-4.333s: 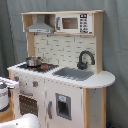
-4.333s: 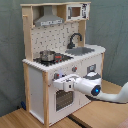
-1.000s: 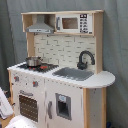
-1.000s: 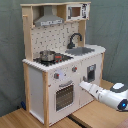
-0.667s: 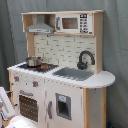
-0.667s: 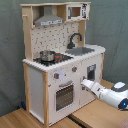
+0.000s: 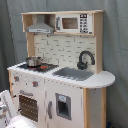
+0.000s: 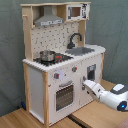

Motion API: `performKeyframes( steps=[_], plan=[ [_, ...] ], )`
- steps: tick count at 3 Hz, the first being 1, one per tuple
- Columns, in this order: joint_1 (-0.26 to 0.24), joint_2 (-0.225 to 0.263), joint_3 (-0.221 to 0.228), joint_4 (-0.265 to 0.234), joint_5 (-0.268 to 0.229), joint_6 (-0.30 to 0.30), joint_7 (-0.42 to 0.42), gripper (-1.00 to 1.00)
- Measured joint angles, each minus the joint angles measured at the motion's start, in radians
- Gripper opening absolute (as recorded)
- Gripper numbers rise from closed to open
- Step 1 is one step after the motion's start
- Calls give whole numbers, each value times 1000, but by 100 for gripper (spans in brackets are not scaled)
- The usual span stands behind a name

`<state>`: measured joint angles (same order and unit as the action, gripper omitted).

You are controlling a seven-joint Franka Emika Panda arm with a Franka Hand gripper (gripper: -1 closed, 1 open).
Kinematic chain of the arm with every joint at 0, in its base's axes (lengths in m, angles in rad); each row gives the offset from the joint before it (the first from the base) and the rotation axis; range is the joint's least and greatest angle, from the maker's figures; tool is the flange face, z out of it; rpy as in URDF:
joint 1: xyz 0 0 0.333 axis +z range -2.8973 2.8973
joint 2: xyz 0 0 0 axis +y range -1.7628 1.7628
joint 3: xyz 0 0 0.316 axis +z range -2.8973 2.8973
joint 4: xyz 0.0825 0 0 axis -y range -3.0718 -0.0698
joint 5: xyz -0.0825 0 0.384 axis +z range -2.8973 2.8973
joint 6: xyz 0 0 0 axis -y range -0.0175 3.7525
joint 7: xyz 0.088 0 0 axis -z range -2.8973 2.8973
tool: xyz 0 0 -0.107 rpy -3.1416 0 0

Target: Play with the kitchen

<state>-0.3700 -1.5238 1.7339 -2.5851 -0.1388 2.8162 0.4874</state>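
Note:
The kitchen [image 7: 65, 80] [image 8: 37, 75] is a white and light-wood toy unit, seen in both exterior views. A small steel pot [image 7: 33, 61] [image 8: 47, 55] sits on the hob, beside the sink [image 7: 74, 73] and black faucet [image 8: 75, 39]. The windowed oven door [image 8: 64, 95] looks shut. Up top are the grey hood [image 7: 41, 26] and microwave [image 7: 75, 23]. In the second exterior view my gripper [image 8: 86, 84] hangs low, just right of the oven door and in front of the cabinet door. White arm parts [image 7: 6, 106] show at the first exterior view's lower left.
The kitchen stands on a wooden surface [image 8: 90, 119]. A grey curtain [image 7: 117, 50] hangs behind it. My white arm [image 8: 110, 96] reaches in from the second exterior view's lower right.
Since 4.3 s ago my arm has drawn back from the oven door, down and to the second exterior view's right. Over the last second it has barely moved.

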Motion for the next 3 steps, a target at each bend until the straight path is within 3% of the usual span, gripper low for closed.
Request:
performKeyframes(
  steps=[1, 3],
  plan=[
    [-21, -10, 7, 4, 0, 2, 99, 100],
    [-139, -16, -12, 51, -1, 49, 256, 100]
  ],
)
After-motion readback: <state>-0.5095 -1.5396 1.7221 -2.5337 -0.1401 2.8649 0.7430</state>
